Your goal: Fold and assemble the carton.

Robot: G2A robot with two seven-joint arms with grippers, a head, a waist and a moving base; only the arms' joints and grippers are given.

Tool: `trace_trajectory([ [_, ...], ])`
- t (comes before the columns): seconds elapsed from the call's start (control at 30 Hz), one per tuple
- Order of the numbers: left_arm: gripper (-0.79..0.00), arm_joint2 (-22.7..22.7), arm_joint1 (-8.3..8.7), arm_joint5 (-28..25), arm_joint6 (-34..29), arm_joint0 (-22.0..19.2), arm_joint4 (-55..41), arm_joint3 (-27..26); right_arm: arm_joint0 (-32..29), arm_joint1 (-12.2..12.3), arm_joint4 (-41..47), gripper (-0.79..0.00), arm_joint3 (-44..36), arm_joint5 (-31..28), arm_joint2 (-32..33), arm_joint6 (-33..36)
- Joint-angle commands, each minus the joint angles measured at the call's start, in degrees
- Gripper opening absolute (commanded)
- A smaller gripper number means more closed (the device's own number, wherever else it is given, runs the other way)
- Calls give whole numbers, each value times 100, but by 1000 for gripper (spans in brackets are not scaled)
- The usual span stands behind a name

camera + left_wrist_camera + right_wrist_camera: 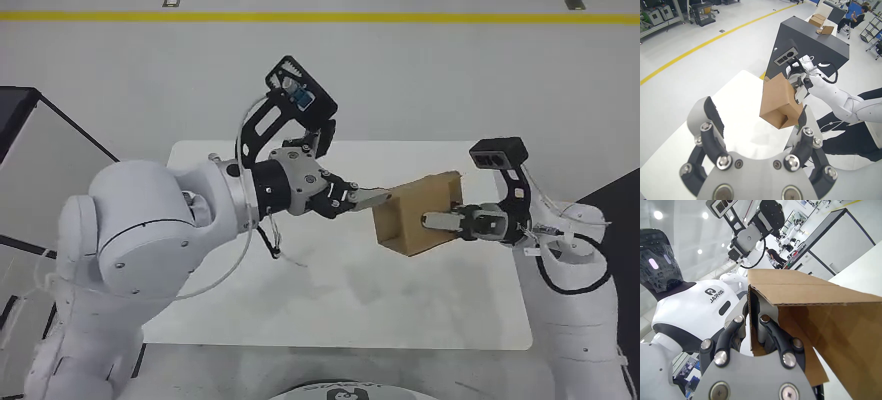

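Right gripper: jaws clamped on the carton, one on the outside of a cardboard wall at the open end and the other inside it. This grip carries the box.

Left gripper: jaws wide apart, holding nothing. It sits at the carton's opposite end, with one jaw just beside the box's lower corner. Whether it touches there cannot be told.

Position, top view: the carton is over the right half of the table, slightly tilted, between the left gripper on its left and the right gripper on its right. Seen from the left wrist, the carton appears raised off the table. Whether any edge rests on the table is unclear.

Done so far (judgement):
- The body is squared up into a rectangular sleeve and the side walls stand true.
- The end flaps facing the left gripper are folded inward and overlap, so that end looks roughly closed. It is not evidently locked.

Left to do (judgement):
- The right-hand end is open and the interior is visible past the clamped wall.
- The top flap there juts straight out, unfolded.
- That end still needs its flaps turned in, which calls for a re-grip since the right gripper occupies it.

Estimate: about halfway.
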Motion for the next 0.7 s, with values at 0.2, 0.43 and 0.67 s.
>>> trace_trajectory([
  [0.2,0,-951,145,-463,-566,241,-612,163,490,281,-2415,-785,-703,116,-6,179],
  [0.43,0,-1443,240,-1091,-678,919,-1306,422,932,617,-3548,-785,-936,-170,-719,-106],
  [0.67,0,-1443,240,-1091,-678,919,-1306,422,932,617,-3548,-785,-936,-170,-719,-106],
])
